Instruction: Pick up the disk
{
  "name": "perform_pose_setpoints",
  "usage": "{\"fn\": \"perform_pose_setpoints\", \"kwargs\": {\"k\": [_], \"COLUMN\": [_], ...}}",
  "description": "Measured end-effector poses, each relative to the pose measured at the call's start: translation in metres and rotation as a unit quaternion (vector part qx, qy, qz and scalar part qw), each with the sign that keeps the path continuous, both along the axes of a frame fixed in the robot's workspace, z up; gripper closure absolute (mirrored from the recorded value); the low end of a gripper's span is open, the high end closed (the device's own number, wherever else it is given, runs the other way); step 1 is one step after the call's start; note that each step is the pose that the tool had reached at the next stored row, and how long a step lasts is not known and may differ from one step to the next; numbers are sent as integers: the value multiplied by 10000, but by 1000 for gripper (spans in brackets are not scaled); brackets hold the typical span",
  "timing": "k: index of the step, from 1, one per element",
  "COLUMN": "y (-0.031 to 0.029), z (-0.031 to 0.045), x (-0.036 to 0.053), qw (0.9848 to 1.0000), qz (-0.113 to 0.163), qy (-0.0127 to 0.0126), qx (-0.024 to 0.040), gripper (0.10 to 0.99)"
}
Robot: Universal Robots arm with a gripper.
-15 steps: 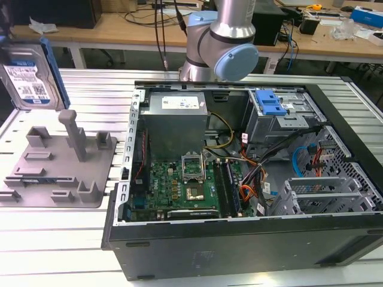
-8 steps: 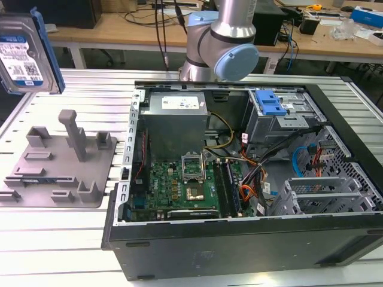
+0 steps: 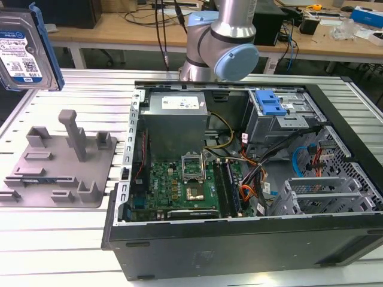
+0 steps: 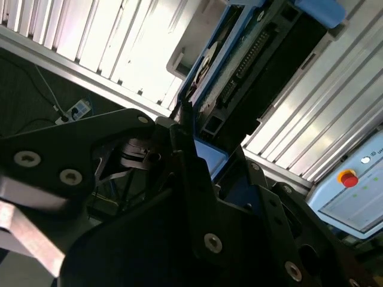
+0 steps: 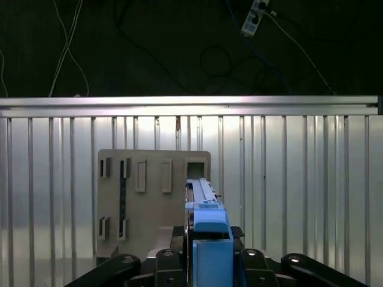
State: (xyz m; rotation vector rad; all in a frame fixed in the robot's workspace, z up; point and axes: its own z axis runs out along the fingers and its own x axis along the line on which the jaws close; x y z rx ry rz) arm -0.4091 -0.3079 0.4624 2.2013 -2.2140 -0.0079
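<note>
the disk hangs high at the exterior view's left, well above the grey plastic fixture and clear of the worktop. it is a flat silver metal slab with a white-and-blue barcode label on its face and a blue plastic rail down its edge; the label's print is too small to make out.

in the first wrist view the disk is seen edge-on, a thin silver strip capped with a blue plastic block, held between the black fingers of the end effector, which is clenched on the disk. below it lies the fixture, a flat beige-grey plate with rectangular slots, on the ribbed aluminium worktop.

in the second wrist view the disk shows its dark underside, a connector row and a blue rail, with a black finger pressed along its edge. a pale blue panel with a red button sits at one corner.

the exterior view shows the fixture's upright posts and low blocks in matte grey, and beside it at the exterior view's right an open black computer case with a green motherboard, a silver power supply, orange and black cables, and a grey metal drive cage with a blue latch. the arm's grey and pale blue joint rises behind the case.
</note>
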Motion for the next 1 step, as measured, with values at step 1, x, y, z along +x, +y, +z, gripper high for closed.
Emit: {"fn": "perform_pose_setpoints", "kwargs": {"k": [1], "y": [0], "z": [0], "x": [0], "qw": [10000], "qz": [0], "qy": [0], "qx": [0], "gripper": [718]}}
